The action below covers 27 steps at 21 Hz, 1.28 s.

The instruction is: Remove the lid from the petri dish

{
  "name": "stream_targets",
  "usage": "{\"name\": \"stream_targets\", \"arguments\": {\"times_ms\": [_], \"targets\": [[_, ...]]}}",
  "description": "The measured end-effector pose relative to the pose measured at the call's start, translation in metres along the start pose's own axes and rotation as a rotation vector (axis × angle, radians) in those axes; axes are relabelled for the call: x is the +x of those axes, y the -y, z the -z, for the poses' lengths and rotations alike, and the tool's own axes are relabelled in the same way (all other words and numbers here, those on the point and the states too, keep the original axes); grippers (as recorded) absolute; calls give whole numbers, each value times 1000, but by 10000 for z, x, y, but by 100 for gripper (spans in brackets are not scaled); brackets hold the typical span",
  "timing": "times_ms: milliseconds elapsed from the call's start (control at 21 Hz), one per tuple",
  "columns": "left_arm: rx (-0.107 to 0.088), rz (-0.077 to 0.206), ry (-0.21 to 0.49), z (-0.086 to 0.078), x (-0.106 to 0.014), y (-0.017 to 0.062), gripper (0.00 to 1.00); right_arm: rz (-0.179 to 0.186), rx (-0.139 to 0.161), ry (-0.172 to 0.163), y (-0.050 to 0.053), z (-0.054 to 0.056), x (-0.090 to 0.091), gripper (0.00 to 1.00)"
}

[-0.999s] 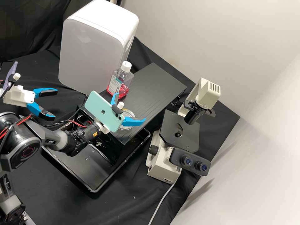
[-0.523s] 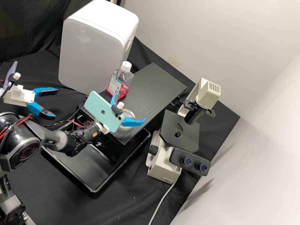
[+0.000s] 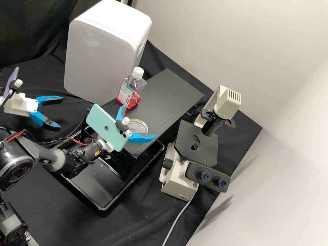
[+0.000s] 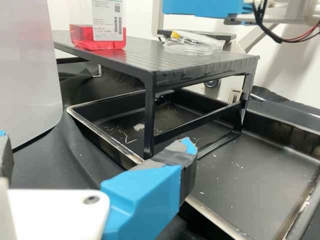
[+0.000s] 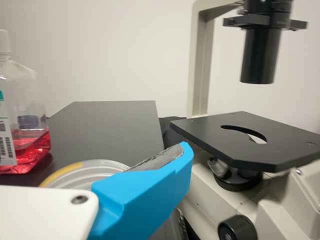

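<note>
The clear petri dish [image 3: 137, 125], lid on, lies near the front corner of the black rack [image 3: 167, 95]. My right gripper [image 3: 140, 121] is open, one blue finger [image 3: 120, 112] on each side of the dish and neither gripping it. Up close the dish [image 5: 82, 172] has a yellow mark on its rim and sits just behind a blue finger [image 5: 150, 185]. My left gripper [image 3: 60, 113] hangs open and holds nothing, far to the left of the rack. From the left wrist view the dish [image 4: 192, 44] is seen on the rack top, under the other arm's finger.
A bottle of red liquid [image 3: 130, 89] stands on the rack behind the dish. A large white box [image 3: 102, 48] is at the back left, and a microscope [image 3: 198, 153] stands right of the rack. The rack stands in a black tray [image 3: 99, 184].
My right gripper has drawn back to the left, still open, so more of the dish's lid shows. The left arm has not moved.
</note>
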Motion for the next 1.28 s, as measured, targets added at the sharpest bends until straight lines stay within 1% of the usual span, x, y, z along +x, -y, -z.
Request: {"name": "stream_targets", "arguments": {"times_ms": [48, 143, 285, 333, 380, 523, 666, 856, 951, 1046, 1284], "targets": [[0, 0, 0, 0, 0, 0, 100, -4, 12, 3, -10, -10, -14, 100], [0, 0, 0, 0, 0, 0, 100, -13, 16, 10, -36, -26, -29, 100], [0, 0, 0, 0, 0, 0, 100, -16, 16, 18, -43, -47, -44, 100], [6, 0, 0, 0, 0, 0, 100, -16, 16, 18, -43, -47, -44, 100], [7, 0, 0, 0, 0, 0, 100, -19, 16, 14, -46, -43, -44, 100], [7, 0, 0, 0, 0, 0, 100, -19, 15, 13, -33, -58, -42, 100], [7, 0, 0, 0, 0, 0, 100, -5, 15, 30, 16, -113, -68, 100], [7, 0, 0, 0, 0, 0, 100, 19, 12, 33, 80, -118, -110, 100], [23, 0, 0, 0, 0, 0, 100, 29, 12, 36, 108, -126, -137, 100], [25, 0, 0, 0, 0, 0, 100, 37, 12, 39, 126, -133, -154, 100], [29, 0, 0, 0, 0, 0, 100, 42, 12, 45, 136, -145, -170, 100]]}}
